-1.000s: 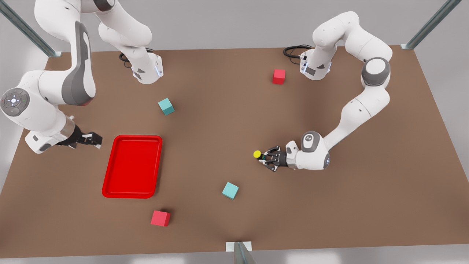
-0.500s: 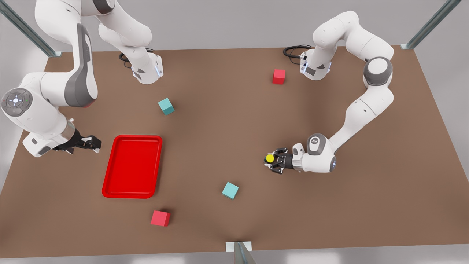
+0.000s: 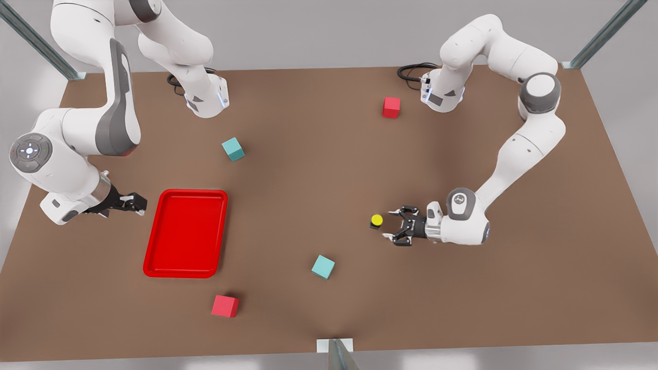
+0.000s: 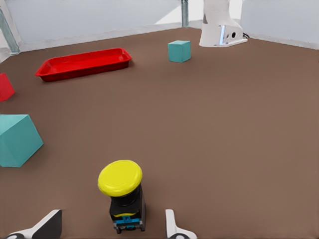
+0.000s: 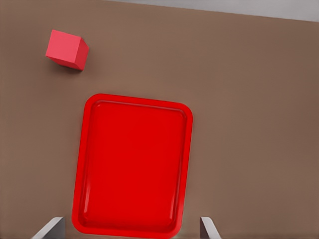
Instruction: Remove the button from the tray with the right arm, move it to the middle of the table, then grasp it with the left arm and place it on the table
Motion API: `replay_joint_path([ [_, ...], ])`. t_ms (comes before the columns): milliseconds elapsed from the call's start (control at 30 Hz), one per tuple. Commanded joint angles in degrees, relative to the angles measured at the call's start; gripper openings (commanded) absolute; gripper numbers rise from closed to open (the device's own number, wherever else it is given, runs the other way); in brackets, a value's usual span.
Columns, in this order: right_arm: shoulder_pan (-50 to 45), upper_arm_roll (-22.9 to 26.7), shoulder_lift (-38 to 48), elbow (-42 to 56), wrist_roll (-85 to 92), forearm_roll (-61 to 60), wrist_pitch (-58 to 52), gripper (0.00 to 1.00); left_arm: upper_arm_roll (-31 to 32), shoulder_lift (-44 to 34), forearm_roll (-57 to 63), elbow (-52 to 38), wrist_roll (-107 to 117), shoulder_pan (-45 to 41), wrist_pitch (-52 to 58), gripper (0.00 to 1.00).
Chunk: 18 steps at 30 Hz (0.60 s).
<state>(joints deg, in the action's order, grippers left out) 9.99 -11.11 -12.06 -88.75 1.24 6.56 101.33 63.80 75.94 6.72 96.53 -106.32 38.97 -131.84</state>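
The small yellow-capped push-button (image 3: 376,221) stands on the matte brown table (image 3: 329,169), just left of the left gripper (image 3: 400,225), whose fingers are spread apart from it. The right gripper (image 3: 134,202) hangs just left of the glossy red rectangular tray (image 3: 186,233).

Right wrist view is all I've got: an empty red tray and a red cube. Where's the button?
Observer: The button stands upright on the table, well off to the front view's right of the tray.
Operator: Is anything holding it?
Observer: No. The left end effector is open right by it, fingers not touching it.
Operator: And my own end effector?
Observer: The right end effector is open, just off the tray's edge on the front view's left.
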Motion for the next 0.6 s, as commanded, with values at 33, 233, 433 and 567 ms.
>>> replay_joint_path([
  [33, 0.12, -0.05, 0.11, 0.07, 0.08, -0.05, -0.26, 1.00, 2.55, -1.85, -0.39, -2.22, 0.32, 2.25, 5.80, 1.00],
  [233, 0.03, -0.05, -0.15, -0.02, 0.08, -0.05, -0.26, 1.00, 6.95, -39.11, 1.28, -15.58, 67.52, 8.76, 47.09, 1.00],
  [433, 0.03, 0.04, -0.24, -0.02, 0.08, -0.05, -0.35, 1.00, 11.44, -39.46, 22.11, -25.51, 110.89, 11.39, 62.94, 1.00],
  [567, -0.06, 0.04, -0.24, -0.02, 0.08, -0.05, -0.35, 1.00, 8.18, -36.74, 26.16, -27.53, 119.24, 9.82, 58.80, 1.00],
])
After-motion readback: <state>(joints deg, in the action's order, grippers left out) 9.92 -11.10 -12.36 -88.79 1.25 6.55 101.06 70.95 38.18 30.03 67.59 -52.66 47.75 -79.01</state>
